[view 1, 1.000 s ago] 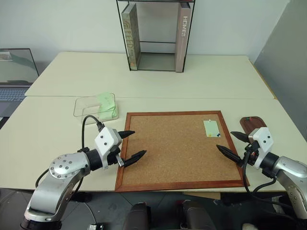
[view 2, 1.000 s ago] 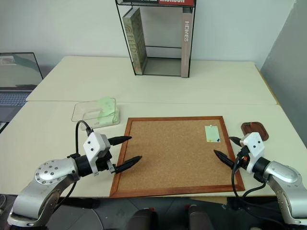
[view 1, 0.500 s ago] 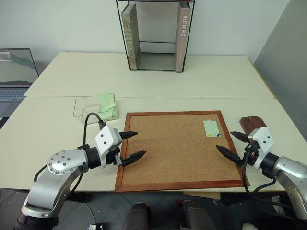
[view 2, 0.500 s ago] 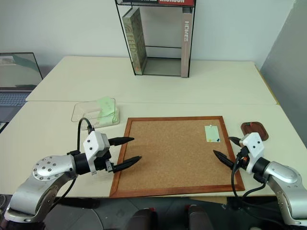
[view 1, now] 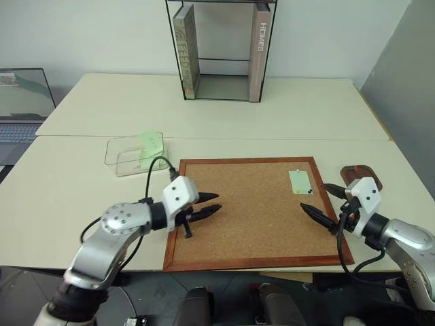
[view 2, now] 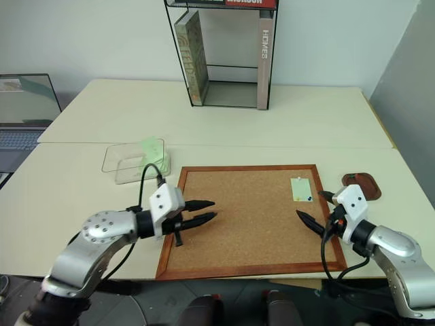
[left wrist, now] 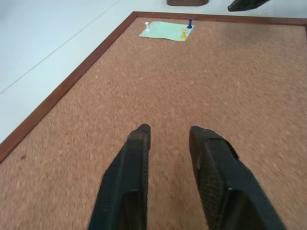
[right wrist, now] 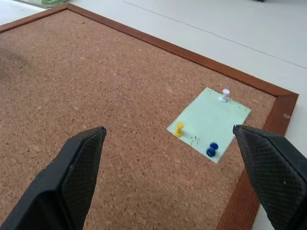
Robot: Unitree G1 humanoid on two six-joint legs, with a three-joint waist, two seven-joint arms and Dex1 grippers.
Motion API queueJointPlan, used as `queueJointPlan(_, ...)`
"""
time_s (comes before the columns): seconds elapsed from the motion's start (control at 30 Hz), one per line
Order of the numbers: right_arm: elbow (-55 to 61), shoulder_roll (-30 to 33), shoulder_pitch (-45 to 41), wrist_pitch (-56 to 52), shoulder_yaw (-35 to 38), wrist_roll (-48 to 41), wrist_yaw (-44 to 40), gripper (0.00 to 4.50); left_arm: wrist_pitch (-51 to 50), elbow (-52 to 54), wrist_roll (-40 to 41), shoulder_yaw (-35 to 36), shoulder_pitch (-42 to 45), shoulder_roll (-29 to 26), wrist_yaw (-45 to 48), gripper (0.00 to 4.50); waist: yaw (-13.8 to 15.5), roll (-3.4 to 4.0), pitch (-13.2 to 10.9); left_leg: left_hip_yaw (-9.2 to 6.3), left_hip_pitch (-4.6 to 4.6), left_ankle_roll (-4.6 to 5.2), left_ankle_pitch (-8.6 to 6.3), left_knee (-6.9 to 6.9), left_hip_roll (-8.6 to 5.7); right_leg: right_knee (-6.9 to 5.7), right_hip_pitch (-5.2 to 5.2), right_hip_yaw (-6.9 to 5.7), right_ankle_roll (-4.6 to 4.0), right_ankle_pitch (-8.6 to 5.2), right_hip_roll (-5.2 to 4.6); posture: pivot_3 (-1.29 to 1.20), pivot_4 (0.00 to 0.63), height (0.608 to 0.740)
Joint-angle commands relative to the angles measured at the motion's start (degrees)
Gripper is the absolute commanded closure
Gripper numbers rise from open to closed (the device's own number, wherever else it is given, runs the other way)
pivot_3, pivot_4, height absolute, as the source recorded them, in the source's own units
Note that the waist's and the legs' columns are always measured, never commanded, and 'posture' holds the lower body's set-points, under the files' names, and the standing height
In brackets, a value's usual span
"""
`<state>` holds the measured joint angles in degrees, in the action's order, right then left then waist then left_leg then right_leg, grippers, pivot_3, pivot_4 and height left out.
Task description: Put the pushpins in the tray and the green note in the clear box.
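Since a second ago the left gripper (view 1: pixel 212 204) has swung right over the cork board's (view 1: pixel 251 224) near-left edge, its fingers narrowed to a small gap over bare cork. Wide brown board lies open between both arms. Far right, the green note (right wrist: pixel 209 122) with its pushpins (right wrist: pixel 211 149) sits ahead, between the right gripper's (view 1: pixel 321 200) widely spread fingers; the tray (view 1: pixel 359 174) lies off the board's right edge, the clear box (view 1: pixel 134 153) far left.

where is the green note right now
The green note is pinned flat near the far right corner of the cork board by three pushpins, just ahead of the right gripper.
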<state>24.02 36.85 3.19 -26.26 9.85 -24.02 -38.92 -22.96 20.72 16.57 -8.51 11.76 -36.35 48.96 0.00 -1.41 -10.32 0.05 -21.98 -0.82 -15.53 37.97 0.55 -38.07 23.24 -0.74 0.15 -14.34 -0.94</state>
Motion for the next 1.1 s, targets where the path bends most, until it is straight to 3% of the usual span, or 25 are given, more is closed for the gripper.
queueJointPlan(0.03, 2.83, -0.23, -0.91, -1.31, 0.53, -1.12, 0.98, 0.00, -1.06, -2.65, -1.12, -2.76, 4.12, 3.24, -1.23, 4.01, -0.01, -0.02, -0.01, 0.00, -0.01, 0.00, 0.00, 0.00, 0.00, 0.01, 0.00, 0.00, 0.00, 0.00, 0.00, 0.00, 0.150, 0.740)
queueJointPlan(0.13, 3.02, -0.79, -1.53, -1.71, 0.35, -1.21, 1.49, 0.00, -1.64, -6.69, -1.57, -5.53, 7.65, 6.96, -1.09, 4.47, 0.01, -0.02, -0.01, 0.00, -0.03, 0.00, 0.00, 0.00, -0.01, 0.05, 0.00, 0.00, 0.01, 0.01, 0.01, 0.00, 0.150, 0.740)
queueJointPlan(0.33, 2.06, -1.95, -2.96, -1.79, -0.86, -0.28, 2.40, 0.00, 2.39, -14.20, -6.57, -11.80, 11.99, 11.15, 0.20, 4.47, -0.09, -0.03, -0.01, 0.02, -0.03, 0.00, 0.00, 0.01, -0.04, 0.04, 0.00, 0.04, 0.06, 0.04, 0.03, 0.00, 0.150, 0.740)
queueJointPlan(0.63, -6.68, -3.59, -10.32, -2.29, -3.97, 3.03, 4.72, 0.00, 9.45, -30.32, -11.19, -14.66, 15.45, 16.41, 0.89, 4.47, -0.04, -0.03, 0.01, 0.04, -0.02, 0.01, 0.00, 0.08, -0.03, -0.01, -0.01, 0.07, 0.10, 0.07, 0.09, 0.00, 0.150, 0.740)
queueJointPlan(0.93, -27.23, -7.04, -25.23, 2.85, -9.65, 10.77, 5.81, 0.00, 10.80, -31.67, -11.84, -14.39, 14.66, 17.09, 2.14, 4.47, -0.12, 0.01, 0.09, 0.09, 0.03, 0.09, 0.05, 0.10, -0.07, -0.01, -0.04, 0.13, 0.16, 0.18, 0.08, 0.00, 0.150, 0.740)
queueJointPlan(1.1, -33.62, -8.16, -28.72, 5.87, -10.73, 12.98, 5.34, 0.00, 10.07, -30.06, -11.82, -14.40, 13.95, 17.02, 2.27, 4.47, 0.00, 0.01, 0.09, 0.09, 0.00, 0.10, 0.06, 0.08, -0.06, 0.01, -0.03, 0.12, 0.15, 0.18, 0.08, 0.00, 0.150, 0.740)
